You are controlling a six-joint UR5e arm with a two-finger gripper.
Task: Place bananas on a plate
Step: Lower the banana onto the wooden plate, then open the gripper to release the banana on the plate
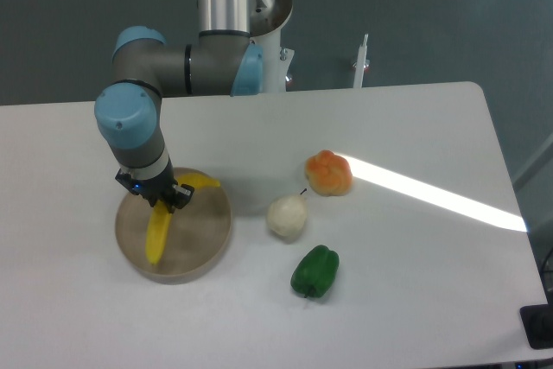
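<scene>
The bright yellow banana (158, 232) is long and curved; its lower half hangs over the left part of the tan round plate (197, 241), and its other end pokes out to the right near the plate's far rim. My gripper (157, 196) points down over the plate's upper left and is shut on the banana's middle. Whether the banana touches the plate surface cannot be told.
To the right of the plate lie a pale pear-like fruit (286, 216), an orange peach-like fruit (328, 173) and a green pepper (314, 271). A bright strip of light crosses the table on the right. The robot's base column stands behind the plate.
</scene>
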